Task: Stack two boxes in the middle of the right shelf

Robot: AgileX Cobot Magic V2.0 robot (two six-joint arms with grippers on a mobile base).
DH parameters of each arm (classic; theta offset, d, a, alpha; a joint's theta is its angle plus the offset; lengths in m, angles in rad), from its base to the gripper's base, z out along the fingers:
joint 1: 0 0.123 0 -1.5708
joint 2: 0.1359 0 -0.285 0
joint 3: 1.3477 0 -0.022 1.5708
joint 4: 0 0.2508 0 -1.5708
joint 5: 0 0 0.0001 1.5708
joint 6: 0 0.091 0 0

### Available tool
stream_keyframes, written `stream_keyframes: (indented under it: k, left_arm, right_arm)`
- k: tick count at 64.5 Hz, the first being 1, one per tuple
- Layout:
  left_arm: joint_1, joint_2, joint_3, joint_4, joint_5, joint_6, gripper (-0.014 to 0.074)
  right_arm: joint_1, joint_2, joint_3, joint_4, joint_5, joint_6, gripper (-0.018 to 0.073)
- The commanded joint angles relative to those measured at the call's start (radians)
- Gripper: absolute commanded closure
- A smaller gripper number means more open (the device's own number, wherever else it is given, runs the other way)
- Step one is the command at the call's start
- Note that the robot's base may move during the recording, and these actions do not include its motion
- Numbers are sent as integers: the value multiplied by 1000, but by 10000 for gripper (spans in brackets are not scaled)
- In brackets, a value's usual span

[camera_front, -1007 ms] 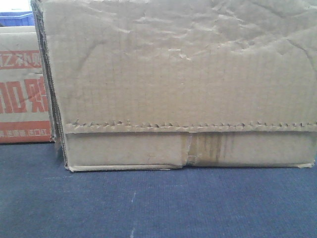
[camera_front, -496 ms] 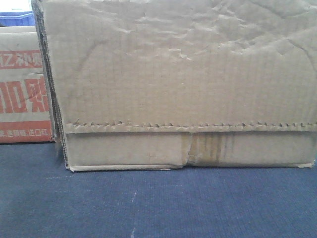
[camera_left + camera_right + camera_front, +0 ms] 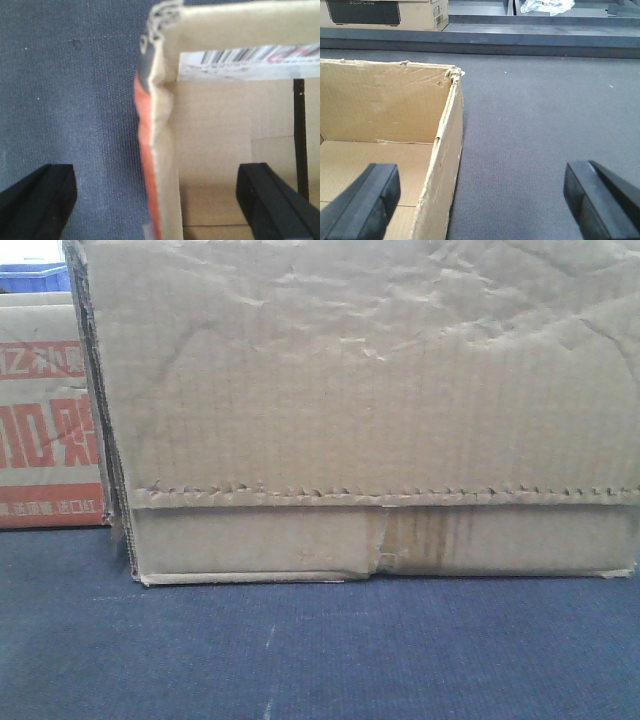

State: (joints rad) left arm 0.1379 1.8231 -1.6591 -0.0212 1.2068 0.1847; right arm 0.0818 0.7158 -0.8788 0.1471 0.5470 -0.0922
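A large plain brown box (image 3: 360, 410) with a wrinkled face, serrated flap edge and taped centre seam fills the front view, standing on blue-grey cloth. My left gripper (image 3: 155, 200) is open and straddles an upright box wall (image 3: 162, 150) whose outer face is orange; one finger is over the cloth, the other over the box's inside. My right gripper (image 3: 480, 200) is open and straddles the right wall of an open brown box (image 3: 380, 105), left finger inside, right finger outside. The shelf is out of view.
A red-printed cardboard box (image 3: 45, 410) stands behind the big box at left, with a blue bin (image 3: 35, 278) above it. Blue-grey cloth (image 3: 320, 650) covers the surface. At the back, a dark ledge (image 3: 520, 42) carries a printed carton (image 3: 385, 14).
The red print on the left box stays where it was. The big brown box stays where it was.
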Motion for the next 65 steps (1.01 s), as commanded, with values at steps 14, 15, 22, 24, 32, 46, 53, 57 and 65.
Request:
stream_keyframes:
  k: [14,15,22,24,32,46,53,57,65]
  left_arm:
    - [3,-5,-10,-10,-17,2,514]
    - [3,-5,-10,-10,-17,2,549]
    - [3,-5,-10,-10,-17,2,708]
    - [3,-5,-10,-10,-17,2,708]
    - [3,-15,-10,-10,-1,2,708]
    - [8,-92,-19,49,3,-12,708]
    - [20,-143,-54,80,5,-59,708]
    - [25,-172,-84,95,5,-65,708]
    - [25,-241,-153,95,-4,-104,708]
  right_arm:
    - [0,0,-9,-9,-7,-1,0]
    - [0,0,-9,-9,-7,-1,0]
    - [0,0,-9,-9,-5,-1,0]
    - [0,0,-9,-9,-5,-1,0]
    - [0,0,-9,-9,-5,-1,0]
    - [0,0,-9,-9,-5,-1,0]
    - [2,0,-9,-9,-5,-1,0]
    - [5,0,-9,-9,-5,-1,0]
    - [12,0,-9,-9,-5,-1,0]
